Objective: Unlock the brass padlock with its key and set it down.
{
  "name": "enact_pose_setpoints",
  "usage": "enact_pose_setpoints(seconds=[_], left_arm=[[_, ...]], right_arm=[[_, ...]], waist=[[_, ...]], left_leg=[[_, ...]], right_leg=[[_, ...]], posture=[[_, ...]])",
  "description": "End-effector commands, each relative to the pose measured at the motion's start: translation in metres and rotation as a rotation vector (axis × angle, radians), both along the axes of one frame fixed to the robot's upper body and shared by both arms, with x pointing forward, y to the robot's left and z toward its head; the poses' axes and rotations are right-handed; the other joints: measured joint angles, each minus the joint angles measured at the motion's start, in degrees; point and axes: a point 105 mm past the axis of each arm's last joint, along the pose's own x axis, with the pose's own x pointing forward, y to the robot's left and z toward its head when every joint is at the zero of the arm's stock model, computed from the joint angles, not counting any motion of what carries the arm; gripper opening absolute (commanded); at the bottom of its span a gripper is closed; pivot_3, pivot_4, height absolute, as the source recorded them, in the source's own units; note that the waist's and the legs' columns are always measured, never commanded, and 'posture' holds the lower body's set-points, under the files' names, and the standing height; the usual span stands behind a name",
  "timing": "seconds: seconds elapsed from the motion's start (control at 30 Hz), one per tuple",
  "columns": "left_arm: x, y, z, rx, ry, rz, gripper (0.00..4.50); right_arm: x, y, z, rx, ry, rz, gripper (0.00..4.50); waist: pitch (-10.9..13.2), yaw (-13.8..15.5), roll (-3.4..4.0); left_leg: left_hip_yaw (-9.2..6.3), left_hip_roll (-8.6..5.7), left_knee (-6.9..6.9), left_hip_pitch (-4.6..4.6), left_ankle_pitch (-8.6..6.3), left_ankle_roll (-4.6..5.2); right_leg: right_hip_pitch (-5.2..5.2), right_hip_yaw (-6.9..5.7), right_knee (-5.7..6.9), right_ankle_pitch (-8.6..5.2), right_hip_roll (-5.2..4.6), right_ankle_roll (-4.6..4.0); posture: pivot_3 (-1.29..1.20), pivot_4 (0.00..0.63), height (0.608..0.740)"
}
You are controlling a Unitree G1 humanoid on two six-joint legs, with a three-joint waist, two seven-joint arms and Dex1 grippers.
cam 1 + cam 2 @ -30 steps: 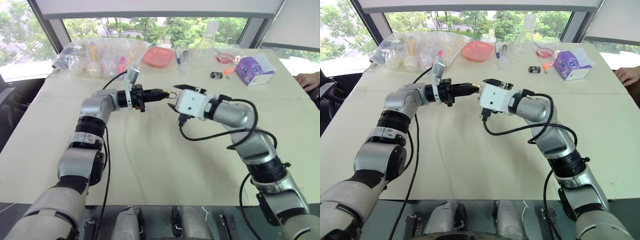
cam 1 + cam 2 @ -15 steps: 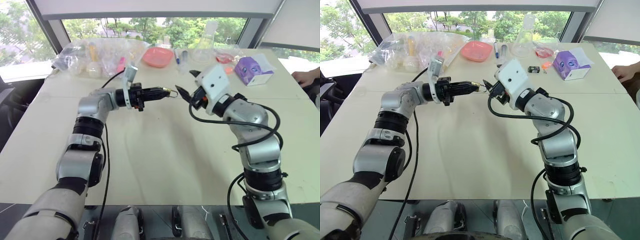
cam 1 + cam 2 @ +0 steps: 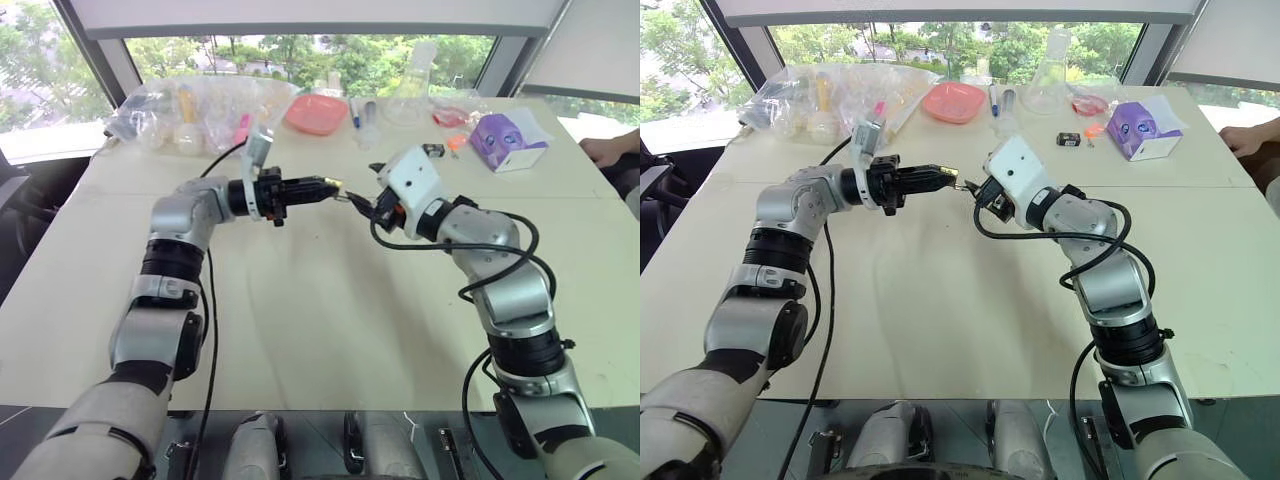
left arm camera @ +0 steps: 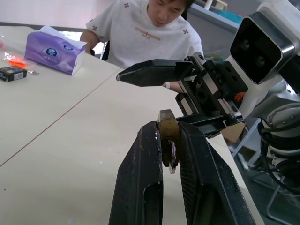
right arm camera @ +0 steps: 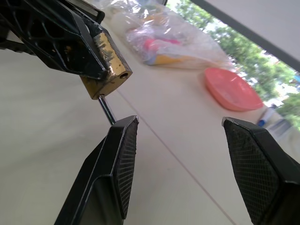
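The brass padlock (image 4: pixel 167 127) is a small yellowish block pinched at the tips of my left gripper (image 3: pixel 325 186), which is shut on it and held level above the table, pointing toward the right arm. A thin silvery shackle (image 5: pixel 107 108) sticks out from the padlock (image 5: pixel 110 65). My right gripper (image 5: pixel 180 121) is open and faces the padlock closely. One of its fingertips (image 5: pixel 125 129) sits just beside the shackle, apart from the brass body. The key is out of view.
At the table's (image 3: pixel 300 330) far edge lie plastic bags (image 3: pixel 200 105), a pink plate (image 3: pixel 317 112), a glass flask (image 3: pixel 410 92), a small black box (image 3: pixel 432 150) and a purple tissue box (image 3: pixel 508 140). A person (image 4: pixel 150 28) sits at the right, with a hand (image 3: pixel 610 150) on the table.
The right gripper rolled its wrist, lifted away half a second ago, then came back close to the padlock. The left gripper kept its grip and stayed nearly still.
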Motion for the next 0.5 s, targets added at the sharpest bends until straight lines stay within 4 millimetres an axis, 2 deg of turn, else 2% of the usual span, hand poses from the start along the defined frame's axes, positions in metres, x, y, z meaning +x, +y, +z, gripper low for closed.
enact_pose_setpoints(seconds=[0.03,0.37,0.43,0.5], left_arm=[[-0.005,-0.003,0.020,-0.044,-0.072,-0.033,0.00],[-0.004,-0.006,0.011,-0.034,-0.069,-0.025,0.00],[-0.003,-0.008,0.009,-0.032,-0.066,-0.024,0.00],[0.000,-0.011,0.005,-0.037,-0.042,-0.003,0.00]], right_arm=[[-0.008,0.007,0.002,0.027,0.051,0.072,2.89],[-0.020,0.000,0.002,0.114,0.174,0.092,2.89],[-0.020,-0.009,0.002,0.106,0.175,0.055,2.89],[-0.023,-0.029,0.003,0.042,0.158,-0.019,2.89]], waist=[[0.00,0.00,0.00],[0.00,0.02,0.00],[0.00,0.03,0.00],[0.00,0.32,0.00]], left_leg=[[0.00,0.00,0.00,0.00,0.00,0.00],[-0.02,0.00,0.00,-0.01,0.00,0.01],[-0.02,0.00,0.00,-0.01,0.00,0.01],[-0.03,0.00,0.00,-0.01,-0.01,0.01]], right_leg=[[0.00,0.00,0.00,0.00,0.00,0.00],[0.00,0.00,0.00,0.00,0.00,0.00],[0.00,0.00,0.00,0.00,0.00,0.00],[0.00,0.00,-0.02,0.00,-0.01,0.00]], posture=[[0.00,0.150,0.733],[0.00,0.150,0.733],[0.00,0.150,0.733],[0.00,0.150,0.733]])
